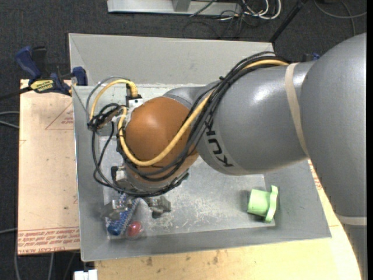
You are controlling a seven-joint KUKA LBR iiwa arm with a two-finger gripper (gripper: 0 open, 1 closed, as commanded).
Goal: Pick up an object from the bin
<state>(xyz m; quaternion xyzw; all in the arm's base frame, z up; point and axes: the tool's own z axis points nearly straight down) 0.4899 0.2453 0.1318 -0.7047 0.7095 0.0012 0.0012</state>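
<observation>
nearest to me, in the lower left corner of the bin point(175, 57), a small blue ribbed thing point(119, 221) lies slanted, with a little red ball point(134, 229) just beside its lower end. well apart to the right lies a pale green plastic spool point(262, 203).

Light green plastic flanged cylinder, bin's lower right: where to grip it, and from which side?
The light green plastic flanged cylinder lies on its side, flange toward the right, bare grey metal bin floor round it. So probably grip its round barrel from straight above, closing across its width.
</observation>
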